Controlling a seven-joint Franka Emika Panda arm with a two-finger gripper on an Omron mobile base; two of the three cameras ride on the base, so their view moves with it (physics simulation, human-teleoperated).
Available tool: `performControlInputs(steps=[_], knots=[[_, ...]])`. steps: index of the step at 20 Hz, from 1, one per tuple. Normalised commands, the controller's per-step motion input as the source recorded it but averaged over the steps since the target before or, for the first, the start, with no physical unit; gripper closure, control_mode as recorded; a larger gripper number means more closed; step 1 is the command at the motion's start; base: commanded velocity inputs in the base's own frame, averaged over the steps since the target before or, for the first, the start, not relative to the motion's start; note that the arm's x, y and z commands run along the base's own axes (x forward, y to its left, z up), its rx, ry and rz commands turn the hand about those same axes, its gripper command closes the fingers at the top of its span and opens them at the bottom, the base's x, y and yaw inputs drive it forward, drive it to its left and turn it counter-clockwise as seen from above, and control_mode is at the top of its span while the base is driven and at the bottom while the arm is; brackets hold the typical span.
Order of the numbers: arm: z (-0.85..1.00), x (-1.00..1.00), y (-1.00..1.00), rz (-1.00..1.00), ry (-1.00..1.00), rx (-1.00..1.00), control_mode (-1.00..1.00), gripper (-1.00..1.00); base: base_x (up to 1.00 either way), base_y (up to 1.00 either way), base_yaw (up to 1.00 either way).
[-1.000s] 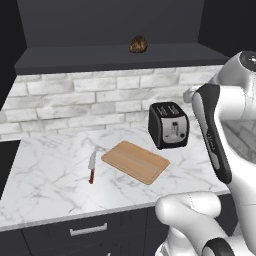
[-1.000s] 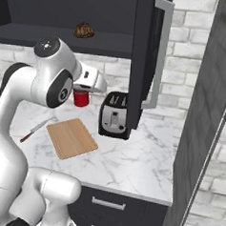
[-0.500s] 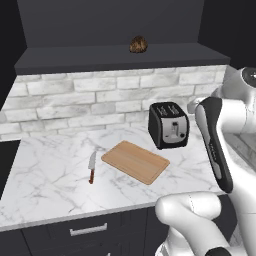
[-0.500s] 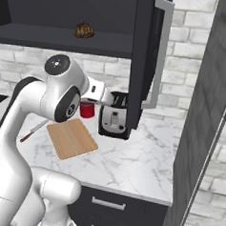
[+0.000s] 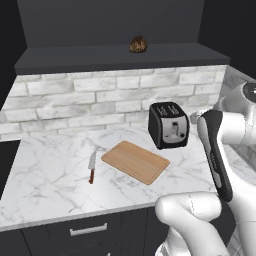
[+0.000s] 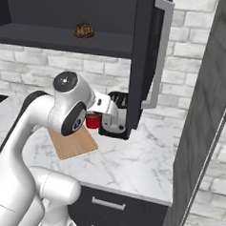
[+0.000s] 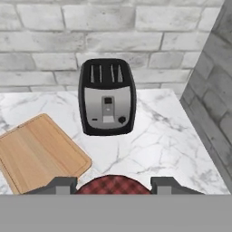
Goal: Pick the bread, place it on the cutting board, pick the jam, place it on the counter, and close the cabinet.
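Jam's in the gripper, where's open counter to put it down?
Bare counter lies in front of the toaster, between the cutting board and the right brick wall. More lies left of the knife. Tighter between board and toaster. Jam sits in the gripper.

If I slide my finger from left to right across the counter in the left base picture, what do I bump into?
Knife → cutting board → toaster → the robot's arm.
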Motion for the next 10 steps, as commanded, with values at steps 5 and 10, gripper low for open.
performControlInputs(steps=[5,10], knots=[[-0.33,0.03,-0.15,0.00,0.00,-0.02,-1.00,1.00,0.00,0.00,0.00],[-0.29,0.10,-0.15,0.00,0.00,-0.02,-1.00,1.00,0.00,0.00,0.00]])
